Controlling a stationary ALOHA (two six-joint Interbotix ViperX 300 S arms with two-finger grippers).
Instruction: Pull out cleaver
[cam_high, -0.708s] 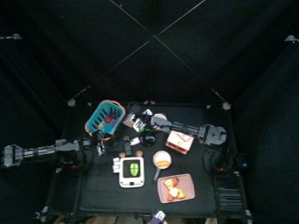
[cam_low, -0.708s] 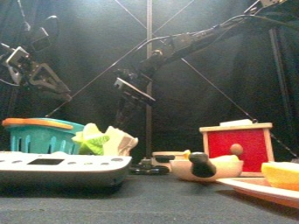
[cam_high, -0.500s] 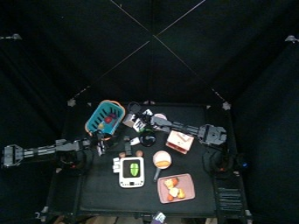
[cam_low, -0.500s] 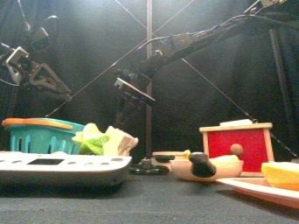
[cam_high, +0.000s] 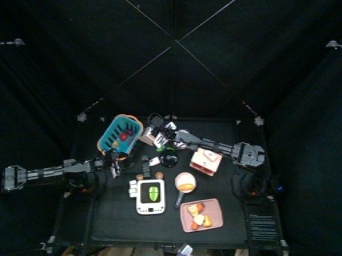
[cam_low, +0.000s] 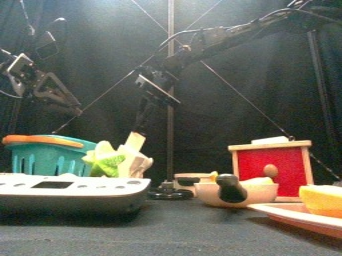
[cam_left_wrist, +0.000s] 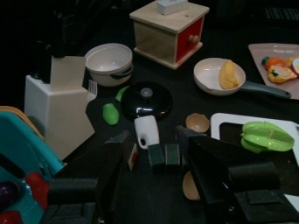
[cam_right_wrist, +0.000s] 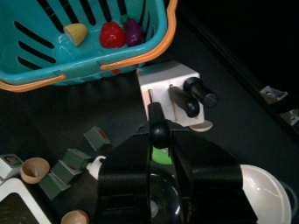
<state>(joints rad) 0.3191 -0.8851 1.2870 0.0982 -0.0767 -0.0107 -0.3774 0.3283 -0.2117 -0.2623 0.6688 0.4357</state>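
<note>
The white knife block (cam_right_wrist: 167, 88) stands beside the teal basket (cam_right_wrist: 70, 39), with two black handles (cam_right_wrist: 194, 91) still in its slots. It also shows in the left wrist view (cam_left_wrist: 59, 94). My right gripper (cam_right_wrist: 158, 133) hangs above the block, shut on a dark handle. In the front view a pale blade (cam_low: 135, 143) sticks up out of the block below the right gripper (cam_low: 155, 88). My left gripper (cam_left_wrist: 163, 159) is open and empty, raised high over the table's left part (cam_high: 96, 163).
A plate of food (cam_low: 310, 207) and a white scale (cam_low: 67, 192) stand along the front, a red wooden box farther back on the right. A white bowl (cam_left_wrist: 108, 61), a black lid (cam_left_wrist: 146, 98) and a green vegetable (cam_left_wrist: 267, 133) lie around the middle.
My right gripper has risen above the knife block, and a pale blade now stands up out of the block. The left arm has not moved.
</note>
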